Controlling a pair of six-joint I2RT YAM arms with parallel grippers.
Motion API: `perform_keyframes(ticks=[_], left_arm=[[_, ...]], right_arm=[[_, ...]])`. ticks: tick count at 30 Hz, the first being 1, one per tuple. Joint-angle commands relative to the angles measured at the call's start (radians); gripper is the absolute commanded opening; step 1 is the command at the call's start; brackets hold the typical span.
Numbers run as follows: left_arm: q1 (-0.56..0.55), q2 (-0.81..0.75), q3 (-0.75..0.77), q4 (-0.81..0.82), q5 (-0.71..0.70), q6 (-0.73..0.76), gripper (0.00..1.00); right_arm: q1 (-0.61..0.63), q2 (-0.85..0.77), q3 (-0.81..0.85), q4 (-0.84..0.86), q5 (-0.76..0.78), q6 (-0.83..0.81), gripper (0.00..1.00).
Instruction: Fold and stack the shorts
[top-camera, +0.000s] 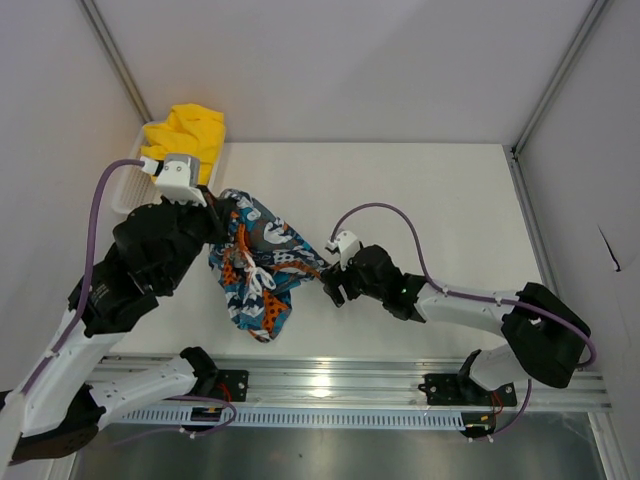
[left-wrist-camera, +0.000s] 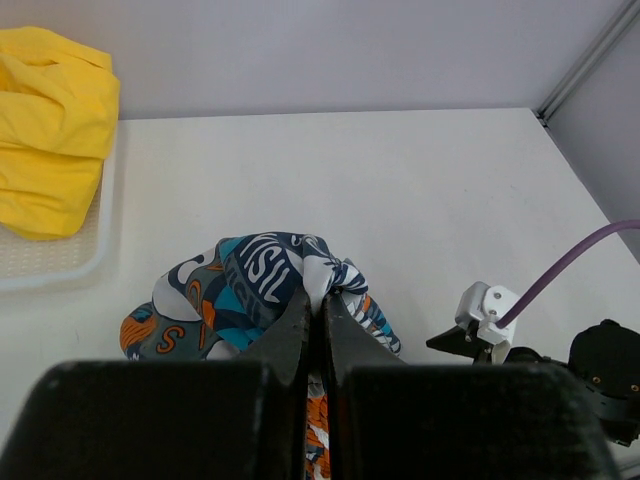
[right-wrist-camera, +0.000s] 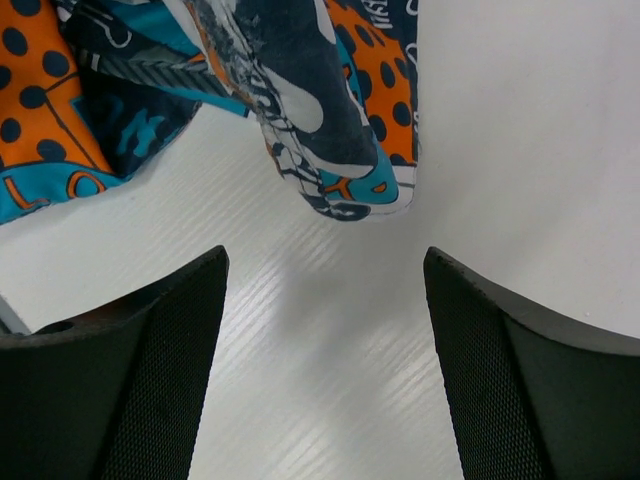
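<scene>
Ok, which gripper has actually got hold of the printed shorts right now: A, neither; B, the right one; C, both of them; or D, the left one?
D: the left gripper is pinched shut on a fold of the printed shorts, while the right gripper stands open and empty, just short of the cloth.
</scene>
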Motion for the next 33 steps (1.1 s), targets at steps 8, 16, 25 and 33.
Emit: perform_keyframes(ticks=[8,16,25,33], left_arm=[[0.007,-0.007,0.029,0.017,0.005,0.014,0.00],[0.007,-0.007,0.020,0.023,0.010,0.010,0.00],[0.008,-0.004,0.020,0.025,0.010,0.011,0.00],[0.007,-0.006,0.017,0.028,0.013,0.010,0.00]], right_arm=[[0.050,0.118,0.092,0.056,0.189,-0.009,0.75],[0.086,0.183,0.129,0.074,0.266,-0.005,0.73],[0.131,0.210,0.132,0.084,0.387,0.027,0.69],[0.161,0.241,0.146,0.091,0.427,0.040,0.60]])
